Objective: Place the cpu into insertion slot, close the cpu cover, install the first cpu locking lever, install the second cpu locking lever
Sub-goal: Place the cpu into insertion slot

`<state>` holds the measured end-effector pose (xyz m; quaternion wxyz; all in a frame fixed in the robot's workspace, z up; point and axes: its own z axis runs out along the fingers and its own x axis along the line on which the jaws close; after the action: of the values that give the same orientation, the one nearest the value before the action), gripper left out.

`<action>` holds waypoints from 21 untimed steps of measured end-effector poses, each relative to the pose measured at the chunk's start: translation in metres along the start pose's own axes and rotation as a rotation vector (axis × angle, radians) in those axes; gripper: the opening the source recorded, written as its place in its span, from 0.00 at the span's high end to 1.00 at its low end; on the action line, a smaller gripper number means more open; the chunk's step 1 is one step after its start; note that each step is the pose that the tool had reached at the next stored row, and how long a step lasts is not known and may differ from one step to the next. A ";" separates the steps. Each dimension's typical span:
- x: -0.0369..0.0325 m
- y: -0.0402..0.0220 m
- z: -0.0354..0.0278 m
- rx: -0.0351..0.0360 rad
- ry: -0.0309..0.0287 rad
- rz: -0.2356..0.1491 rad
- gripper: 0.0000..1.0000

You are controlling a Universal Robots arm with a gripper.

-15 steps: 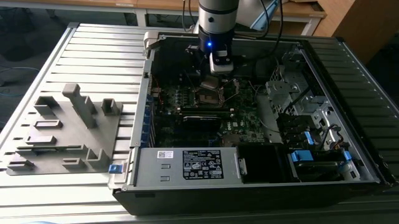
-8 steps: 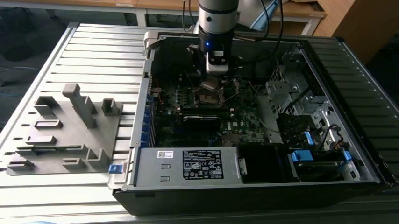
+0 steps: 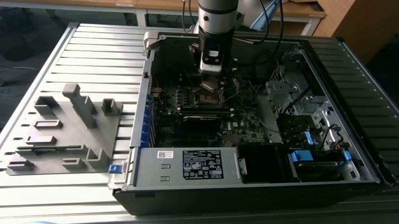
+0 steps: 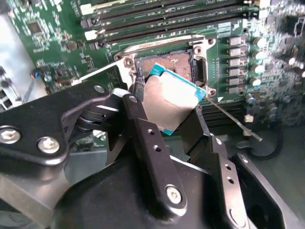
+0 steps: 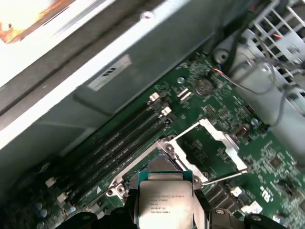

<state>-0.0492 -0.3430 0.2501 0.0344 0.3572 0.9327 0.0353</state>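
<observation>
The arm is reaching down into an open computer case (image 3: 349, 140), which is sitting on the half of the slatted metal worktop (image 3: 93, 60) toward the exterior view's right, while a grey moulded holder (image 3: 68, 130) is lying near the worktop's edge at the exterior view's left. The hand (image 4: 167, 107) is gripping the cpu (image 4: 174, 95) by two opposite edges, its two black fingers (image 4: 136, 102) closing only as far as the chip's width allows. In both wrist views the cpu is hanging metal side up, just over one edge of the insertion slot (image 4: 164, 62); whether it is touching the socket cannot be told. The slot is lying bare on the green motherboard (image 5: 271, 157), toward the case's far wall in the exterior view, beside the long black memory slots (image 5: 119, 138). The cpu cover (image 5: 217, 138) is standing swung open off the slot's far side in the first wrist view, and a thin metal lever (image 4: 233, 121) is sticking out unlatched beside the socket. A labelled power supply (image 3: 187, 165) is filling the case's near wall.
</observation>
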 end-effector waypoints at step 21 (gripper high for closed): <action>0.0001 -0.0001 0.0014 0.0111 -0.0256 0.279 0.46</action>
<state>-0.0492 -0.3430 0.2487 0.0391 0.4842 0.8736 0.0300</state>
